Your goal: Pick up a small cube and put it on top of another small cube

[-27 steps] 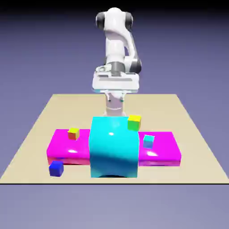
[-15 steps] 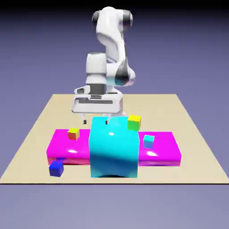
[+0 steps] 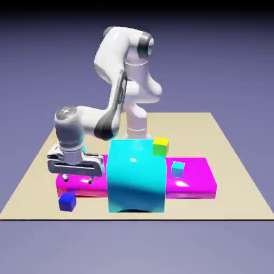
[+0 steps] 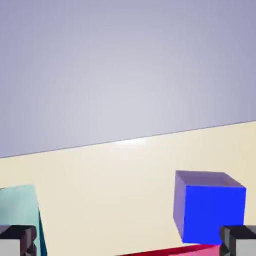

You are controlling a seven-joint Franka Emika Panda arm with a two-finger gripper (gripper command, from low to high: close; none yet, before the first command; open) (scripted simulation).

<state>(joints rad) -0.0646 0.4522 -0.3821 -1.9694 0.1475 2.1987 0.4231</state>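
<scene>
Exterior view, fingers: we see the robot's two small grey fingers (image 3: 77, 181) released, spread apart above the glossy magenta block.
Dark-blue solid small cube: we find it (image 3: 67, 202) on the pale tan tabletop (image 3: 225, 144), near the magenta block's (image 3: 190, 179) front corner at the exterior view's left.
Yellow-topped, green-sided small cube: we spot it (image 3: 160, 147) by the big cyan block's (image 3: 136, 176) upper corner, exterior view's right.
Hand view: we see the blue cube near one fingertip.

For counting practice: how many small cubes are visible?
3 in the exterior view: blue cube, lower left; yellow-green cube, right of centre; cyan cube, farther right. The pincer may hide others.
</scene>
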